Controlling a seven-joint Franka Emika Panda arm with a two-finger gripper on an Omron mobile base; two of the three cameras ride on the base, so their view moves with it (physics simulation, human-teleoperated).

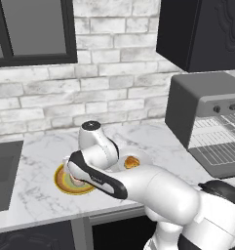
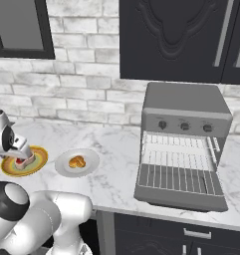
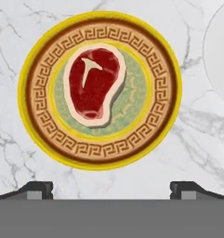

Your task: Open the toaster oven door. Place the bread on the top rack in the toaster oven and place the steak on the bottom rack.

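Below, red steak [image 3: 94, 83] with white fat rim, round gold-edged patterned plate [image 3: 48, 139], marble counter [image 3: 197, 125], claw [image 3: 111, 189] wide.

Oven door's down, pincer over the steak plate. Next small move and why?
Probably lower the pincer straight down and shift it slightly toward the steak, then close. Its fingertips stand wide open above the yellow-rimmed plate, with the steak lying ahead of them rather than between them. The toaster oven door already lies open with both racks exposed, and the bread sits on its white plate.
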